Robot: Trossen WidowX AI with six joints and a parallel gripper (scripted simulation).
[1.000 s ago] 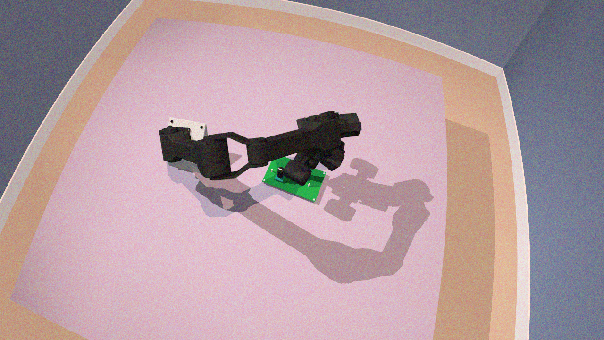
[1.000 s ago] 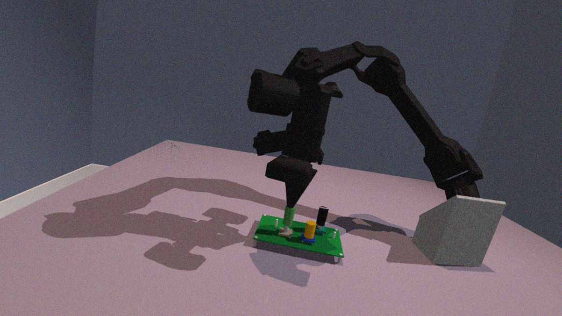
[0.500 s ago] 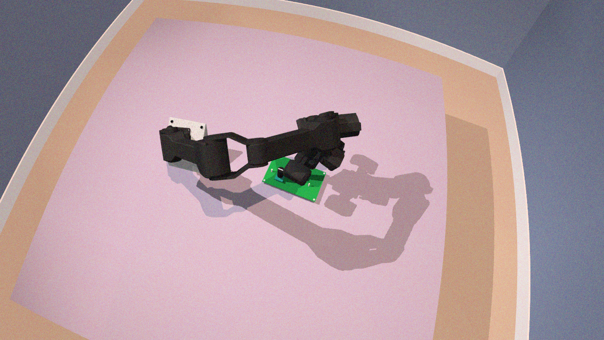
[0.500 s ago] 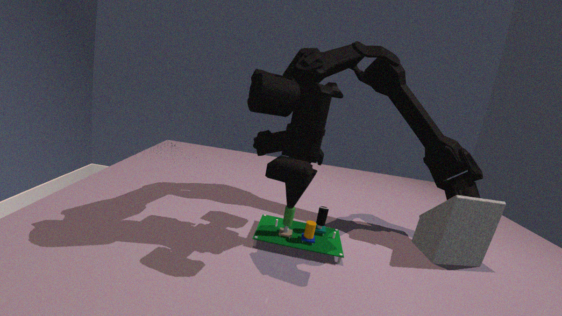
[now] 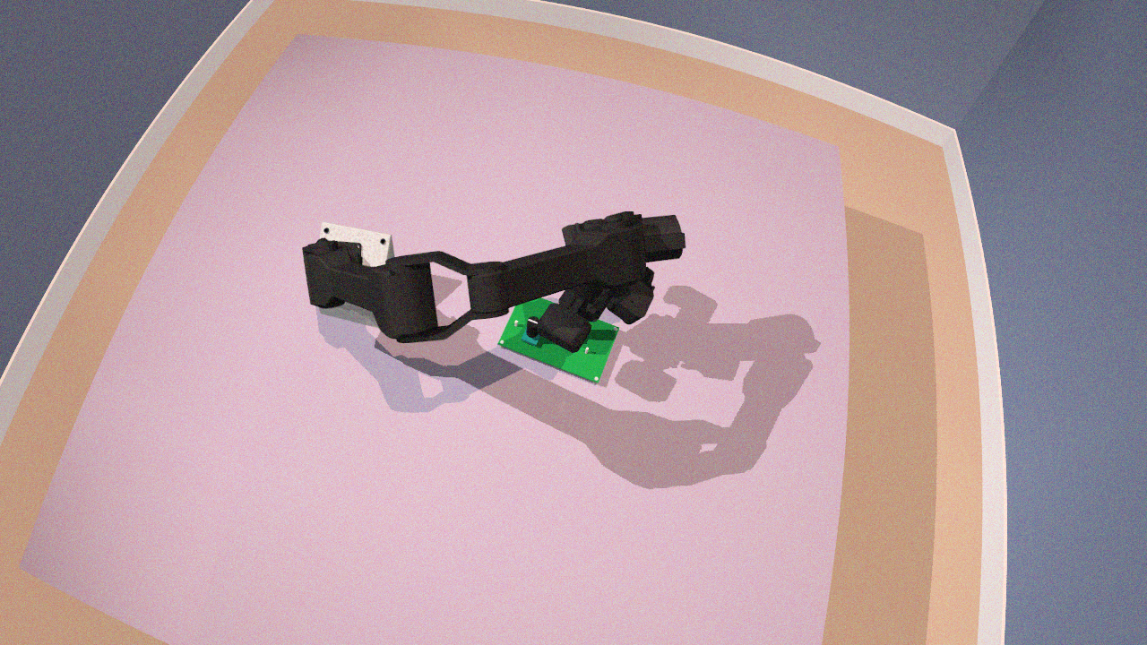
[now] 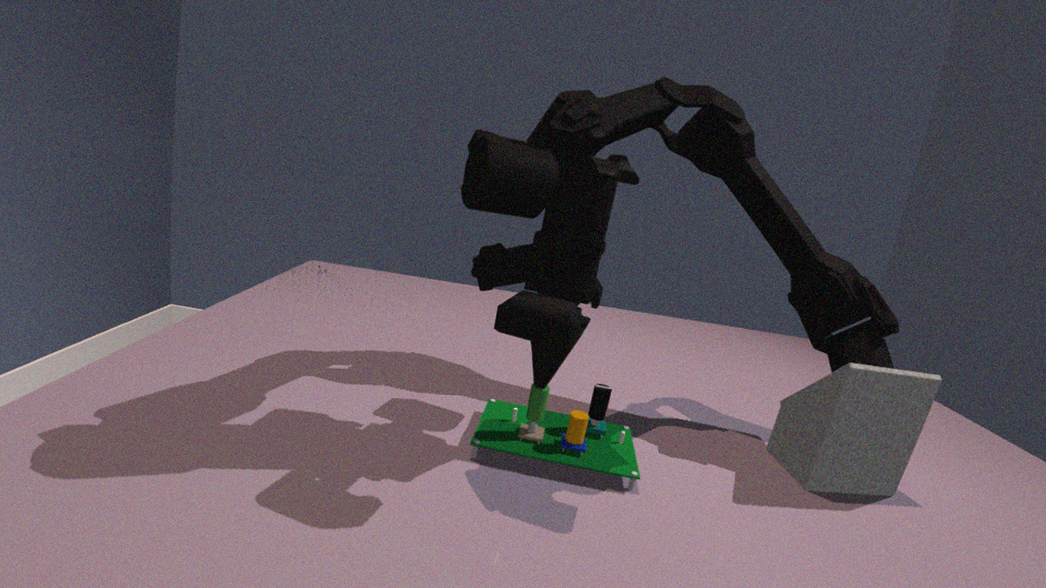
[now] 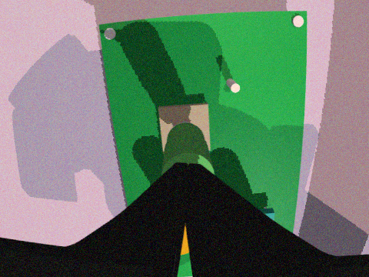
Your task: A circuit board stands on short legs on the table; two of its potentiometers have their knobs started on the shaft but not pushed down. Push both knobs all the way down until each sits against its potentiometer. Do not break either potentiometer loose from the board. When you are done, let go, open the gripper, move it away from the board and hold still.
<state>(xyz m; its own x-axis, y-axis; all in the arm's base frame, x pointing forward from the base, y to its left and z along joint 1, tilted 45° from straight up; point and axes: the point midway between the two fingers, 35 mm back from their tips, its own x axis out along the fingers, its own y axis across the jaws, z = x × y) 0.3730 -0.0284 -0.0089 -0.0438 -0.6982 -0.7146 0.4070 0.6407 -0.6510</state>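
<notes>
The green circuit board (image 5: 579, 365) (image 6: 506, 435) (image 7: 261, 51) stands on short legs on the table. A green knob (image 6: 537, 402) (image 7: 186, 146) stands upright over a tan potentiometer (image 6: 530, 430) (image 7: 199, 116) near the board's left end. My gripper (image 6: 542, 381) (image 7: 186, 175) (image 5: 564, 329) is shut and empty, pointing straight down with its tips on top of the green knob. A yellow knob (image 6: 577, 426) sits on a blue potentiometer (image 6: 572, 445). A black knob (image 6: 600, 400) (image 5: 531, 327) sits on a teal potentiometer (image 6: 597, 428) behind it.
The arm's grey base block (image 6: 849, 428) (image 5: 358, 238) stands to the right of the board. Thin white pins (image 6: 514, 411) (image 7: 235, 88) stick up from the board. A pale raised rim (image 6: 65, 352) runs along the table's left edge.
</notes>
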